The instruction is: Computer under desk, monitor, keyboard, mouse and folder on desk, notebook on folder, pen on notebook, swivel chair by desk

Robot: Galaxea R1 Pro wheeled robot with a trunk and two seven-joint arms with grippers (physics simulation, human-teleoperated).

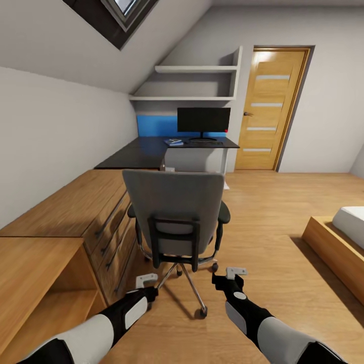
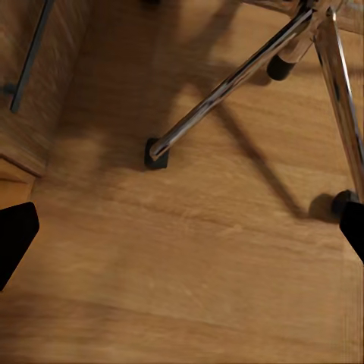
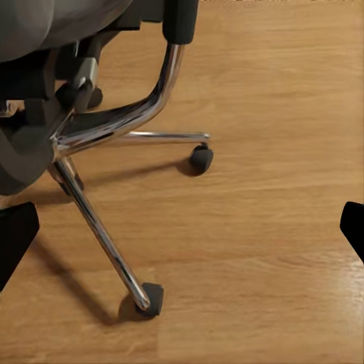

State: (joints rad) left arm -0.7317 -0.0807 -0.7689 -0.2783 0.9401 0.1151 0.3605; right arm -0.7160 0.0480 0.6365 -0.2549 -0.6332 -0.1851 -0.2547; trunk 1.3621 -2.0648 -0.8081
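Note:
The grey swivel chair stands in the middle of the floor with its back to me, short of the black-topped desk. On the desk the monitor stands upright, and the dark keyboard lies in front of it. The blue folder lies to the keyboard's left with something small on top. A light grey-white box shows under the desk; whether it is the computer I cannot tell. Both grippers, left and right, hang open and empty behind the chair's chrome base.
A light wood drawer chest runs along the left wall beside the chair. A bed stands at the right. A wooden door is beyond the desk, with wall shelves above the desk. Open wood floor lies right of the chair.

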